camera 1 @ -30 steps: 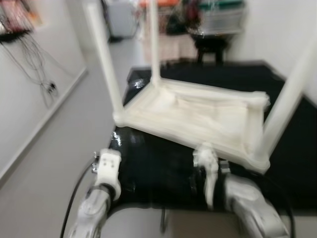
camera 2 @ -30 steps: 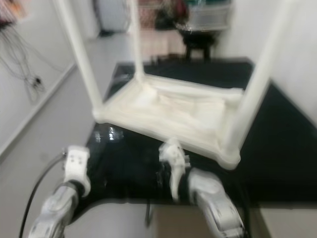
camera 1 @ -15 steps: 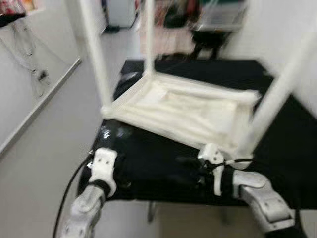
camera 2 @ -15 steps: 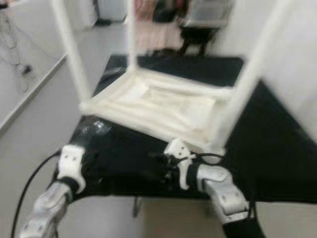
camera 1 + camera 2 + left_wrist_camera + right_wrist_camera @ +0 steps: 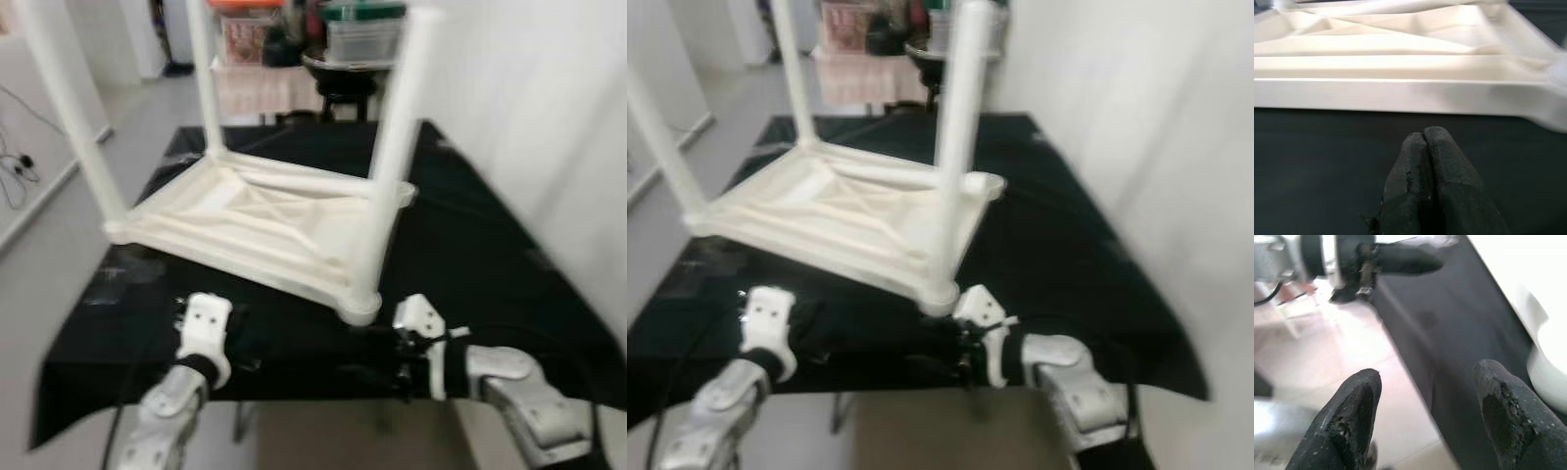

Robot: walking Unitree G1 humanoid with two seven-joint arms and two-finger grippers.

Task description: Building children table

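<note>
White table (image 5: 265, 220) upside down on black cloth (image 5: 470, 264); left pincer (image 5: 1426, 142) together, right pincer (image 5: 1425, 396) apart.

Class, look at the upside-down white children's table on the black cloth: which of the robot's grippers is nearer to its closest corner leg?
Right. The right gripper, open, sits just beside the near corner leg of the white table. The left gripper, shut, hovers over the black cloth farther along the table's front edge.
</note>
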